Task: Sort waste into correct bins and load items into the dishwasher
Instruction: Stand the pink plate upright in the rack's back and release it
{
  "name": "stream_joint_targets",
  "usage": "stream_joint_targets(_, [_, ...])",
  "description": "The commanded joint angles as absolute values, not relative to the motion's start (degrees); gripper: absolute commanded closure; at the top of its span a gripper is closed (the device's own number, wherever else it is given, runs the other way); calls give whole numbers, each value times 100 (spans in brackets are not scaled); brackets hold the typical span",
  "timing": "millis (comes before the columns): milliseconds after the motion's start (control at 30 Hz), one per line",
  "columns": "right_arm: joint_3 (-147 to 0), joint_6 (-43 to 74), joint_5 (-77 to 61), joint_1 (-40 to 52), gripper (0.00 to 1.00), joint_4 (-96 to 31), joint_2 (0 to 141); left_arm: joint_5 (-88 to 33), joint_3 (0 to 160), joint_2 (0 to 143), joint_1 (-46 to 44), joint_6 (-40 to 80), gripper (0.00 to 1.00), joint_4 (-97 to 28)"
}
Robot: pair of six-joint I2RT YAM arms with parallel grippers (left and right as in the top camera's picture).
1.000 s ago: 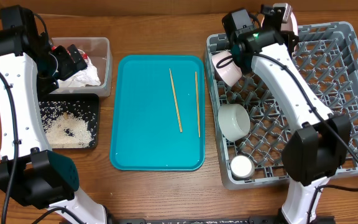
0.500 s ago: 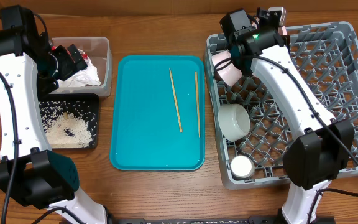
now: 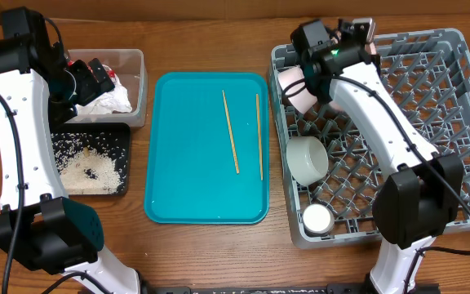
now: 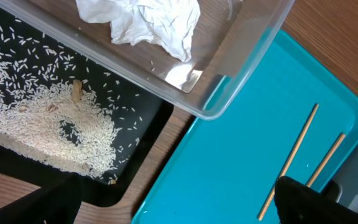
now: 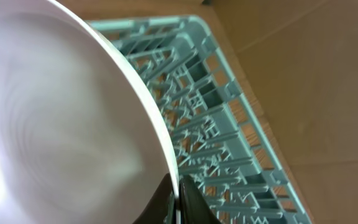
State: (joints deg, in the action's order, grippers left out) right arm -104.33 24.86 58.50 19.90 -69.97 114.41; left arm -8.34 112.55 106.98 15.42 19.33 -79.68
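Note:
My right gripper [image 3: 357, 34] is shut on the rim of a white plate [image 5: 61, 124], which it holds on edge above the back left of the grey dish rack [image 3: 431, 90]. In the right wrist view my fingertips [image 5: 191, 202] pinch that rim. The rack holds a pale-pink bowl [image 3: 299, 86], a white bowl [image 3: 307, 158] and a small cup [image 3: 317, 218]. Two chopsticks [image 3: 231, 131] lie on the teal tray [image 3: 186, 163]. My left gripper [image 3: 95, 77] is open and empty over the clear tub [image 3: 133, 61] with the napkin [image 4: 148, 22]. Rice [image 4: 48, 118] lies in the black tray [image 3: 125, 143]. I can partly make out the wrapper in the clear tub.
The teal tray lies between the bins and the rack. The left wrist view shows its corner [image 4: 229, 168], both chopsticks [image 4: 291, 155] and the tub's rim [image 4: 241, 68]. Bare wood runs along the table's front and back edges.
My right gripper has moved slightly left and down with the plate, lower over the rack's back left corner. The left arm has not moved.

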Motion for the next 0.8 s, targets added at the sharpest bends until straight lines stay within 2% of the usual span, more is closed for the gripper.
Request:
stream_joint_targets(0, [-10269, 2571, 5524, 1975, 85, -6925, 11295, -792, 11319, 10573, 1535, 1863, 0, -7948])
stream_joint_targets(67, [-10272, 2571, 5382, 1975, 61, -6888, 11292, -792, 11319, 10573, 1535, 1863, 0, -7948])
stream_joint_targets(100, [-10280, 2569, 5387, 1975, 44, -6853, 11281, -792, 11319, 10573, 1535, 1863, 0, -7948])
stream_joint_targets(133, [-10298, 2569, 5389, 1975, 37, -6827, 11281, -792, 11319, 10573, 1535, 1863, 0, -7948])
stream_joint_targets(267, [-10615, 2567, 5234, 1975, 22, -6912, 11214, -792, 11319, 10573, 1535, 1863, 0, -7948])
stream_joint_targets(400, [-11354, 2519, 4125, 1988, 0, -7150, 11032, -792, 11319, 10573, 1535, 1863, 0, -7948])
stream_joint_targets(600, [-12001, 1903, 215, 2021, 0, -7004, 10875, -792, 11319, 10573, 1535, 1863, 0, -7948])
stream_joint_targets(700, [-11896, 1907, -744, 2154, 0, -6685, 11017, -792, 11319, 10573, 1535, 1863, 0, -7948])
stream_joint_targets(767, [-11756, 1953, -777, 2386, 0, -6486, 11166, -792, 11319, 10573, 1535, 1863, 0, -7948])
